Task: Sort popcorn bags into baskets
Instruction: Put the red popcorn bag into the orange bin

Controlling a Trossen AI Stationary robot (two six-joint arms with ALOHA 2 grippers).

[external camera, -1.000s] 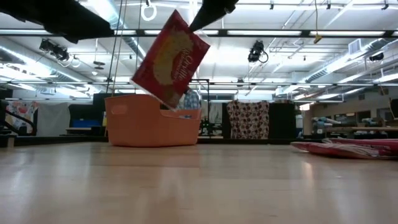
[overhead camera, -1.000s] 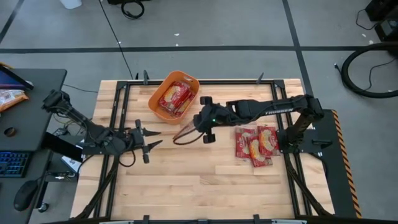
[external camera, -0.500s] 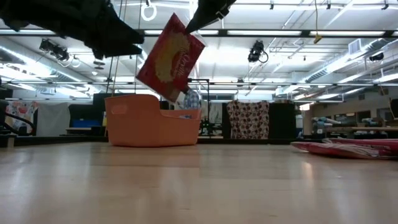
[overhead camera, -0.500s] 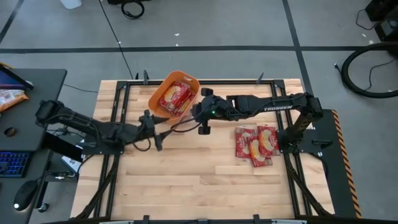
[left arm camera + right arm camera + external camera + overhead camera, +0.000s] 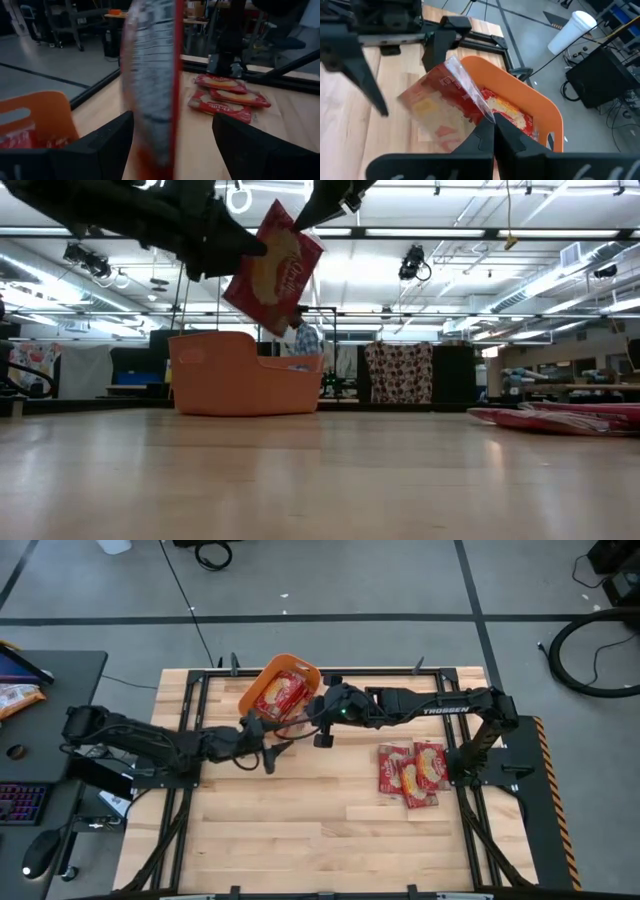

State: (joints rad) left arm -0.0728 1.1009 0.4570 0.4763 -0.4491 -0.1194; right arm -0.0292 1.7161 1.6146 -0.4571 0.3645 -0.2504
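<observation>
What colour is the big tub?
Bright orange; the tub shows best in the low view.

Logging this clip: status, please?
Right gripper shut on popcorn bag above orange tub. Left gripper open around bag. Nothing in the way.

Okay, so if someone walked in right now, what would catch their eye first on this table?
Probably the red popcorn bag hanging in the air above the edge of the orange basket, pinched at its top edge by the right gripper. The left gripper has its open fingers on either side of that bag. A pile of more red bags lies on the table near the right arm's base.
</observation>
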